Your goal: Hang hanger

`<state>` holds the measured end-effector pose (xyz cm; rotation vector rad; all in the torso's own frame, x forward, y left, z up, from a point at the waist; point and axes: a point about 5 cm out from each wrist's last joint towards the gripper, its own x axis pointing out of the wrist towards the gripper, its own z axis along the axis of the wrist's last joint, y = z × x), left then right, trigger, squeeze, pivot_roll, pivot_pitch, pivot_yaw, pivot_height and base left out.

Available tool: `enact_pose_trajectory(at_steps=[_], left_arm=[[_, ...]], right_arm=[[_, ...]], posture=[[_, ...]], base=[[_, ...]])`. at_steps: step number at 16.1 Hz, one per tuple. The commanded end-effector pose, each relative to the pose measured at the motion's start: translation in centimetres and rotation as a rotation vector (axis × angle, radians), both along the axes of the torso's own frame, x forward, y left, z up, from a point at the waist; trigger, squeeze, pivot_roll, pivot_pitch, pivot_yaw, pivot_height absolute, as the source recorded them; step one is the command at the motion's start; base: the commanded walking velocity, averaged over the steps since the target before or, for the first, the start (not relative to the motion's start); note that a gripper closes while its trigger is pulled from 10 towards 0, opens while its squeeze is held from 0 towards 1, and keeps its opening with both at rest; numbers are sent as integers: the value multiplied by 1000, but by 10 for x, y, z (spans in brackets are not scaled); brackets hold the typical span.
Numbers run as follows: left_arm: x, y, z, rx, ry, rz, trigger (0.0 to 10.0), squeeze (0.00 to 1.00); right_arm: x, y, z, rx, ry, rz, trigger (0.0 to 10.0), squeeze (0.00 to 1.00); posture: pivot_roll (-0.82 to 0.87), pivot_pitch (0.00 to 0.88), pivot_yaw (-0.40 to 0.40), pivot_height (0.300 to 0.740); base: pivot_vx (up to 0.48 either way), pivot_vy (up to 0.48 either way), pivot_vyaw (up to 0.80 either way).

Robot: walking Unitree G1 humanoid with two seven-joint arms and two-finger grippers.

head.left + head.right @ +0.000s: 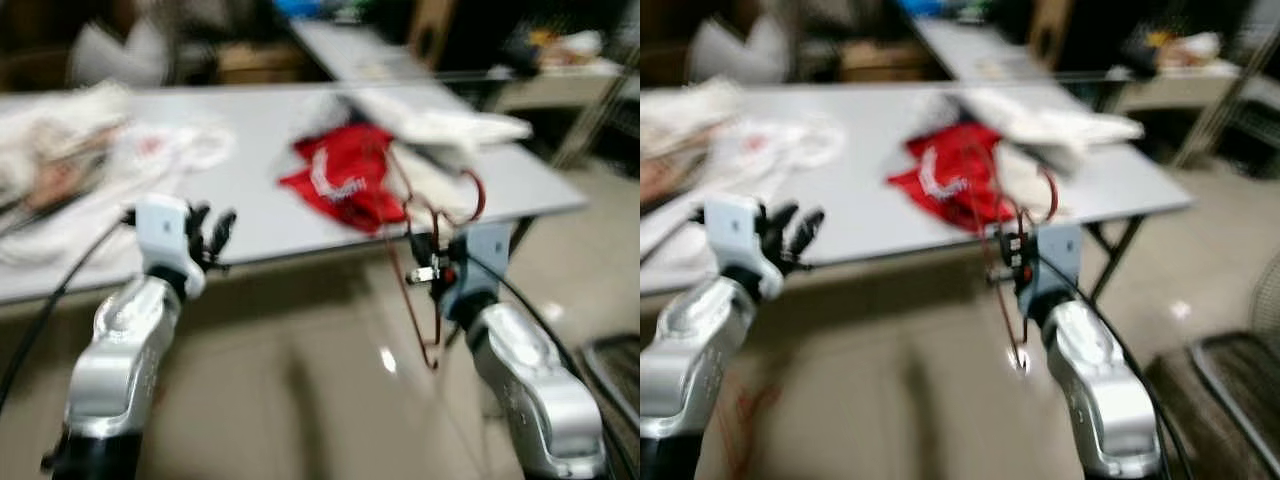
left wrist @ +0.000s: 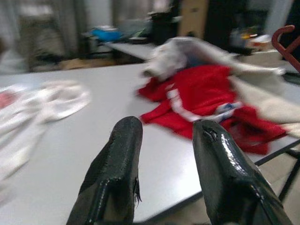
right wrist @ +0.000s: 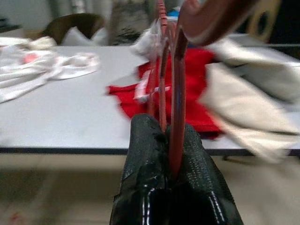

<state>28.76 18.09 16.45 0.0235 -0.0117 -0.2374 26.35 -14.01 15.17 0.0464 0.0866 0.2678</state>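
Observation:
A dark red hanger (image 1: 420, 262) stands clamped in my right gripper (image 1: 428, 258), shut on it, held in front of the grey table's (image 1: 250, 140) near edge. In the right wrist view the hanger's (image 3: 174, 93) bars rise from between the black fingers (image 3: 145, 159), its hook curving overhead. A red garment (image 1: 345, 178) lies on the table just behind the hanger. My left gripper (image 1: 210, 235) is open with nothing in it, raised at the table's front edge, left of the red garment (image 2: 206, 98). All views are blurred.
White clothes (image 1: 90, 150) lie across the table's left part, and pale cloth (image 1: 440, 125) lies behind the red garment. Another table (image 1: 370, 50) and clutter stand behind. Tiled floor (image 1: 300, 400) lies below me, with a dark chair (image 1: 615, 365) at the right.

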Motion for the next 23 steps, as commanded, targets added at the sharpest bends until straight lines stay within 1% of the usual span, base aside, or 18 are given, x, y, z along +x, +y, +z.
enact_pose_trajectory(at_steps=[1,2,6,11,13,15,16,17,19,20,22,23], left_arm=[[2,-14,0,-6,2,-50,10000,0],[2,-13,0,-6,1,-50,10000,0],[2,-13,1,4,-4,-57,10000,0],[5,-10,1,11,-7,-56,10000,0],[6,-12,1,7,-9,-62,10000,0],[5,-16,-1,5,-3,-84,10000,0],[4,-18,-2,9,0,-92,10000,0],[4,-20,-4,23,7,-110,10000,0],[2,-24,-10,64,48,-146,10000,0],[0,-26,-17,110,93,-190,10000,0],[-5,-30,-36,322,156,-304,10000,0],[-3,-28,-42,371,177,-303,10000,0]], right_arm=[[1,-12,2,-22,-14,-44,10000,0],[1,-11,2,-23,-16,-43,10000,0],[1,-8,1,-43,-25,-20,10000,0],[1,-11,3,-34,-55,-33,10000,0],[0,-11,4,-30,-69,-25,10000,0],[0,-13,2,-12,-55,-36,10000,0],[0,-14,2,-21,-54,-42,10000,0],[0,-15,2,-26,-54,-42,10000,0],[-2,-16,1,-8,-50,-34,10000,0],[-3,-16,0,-1,-45,-28,10000,0],[-5,-19,-2,-3,-30,-33,10000,0],[-5,-20,-2,-7,-28,-35,10000,0]], posture=[[-131,0,-49,740],[-131,0,-49,740],[-124,0,-51,740],[-129,0,-45,740],[-128,0,-44,740],[-128,0,-42,740],[-130,0,-40,740],[-131,0,-39,740],[-131,0,-38,740],[-132,0,-37,740],[-137,0,-31,740],[-142,0,-24,740]], base=[[322,0,-756],[322,0,-506],[323,0,0],[323,0,0],[330,0,0],[337,0,0],[341,0,0],[341,0,-800],[309,0,-784],[0,0,0],[0,0,0],[0,0,0]])
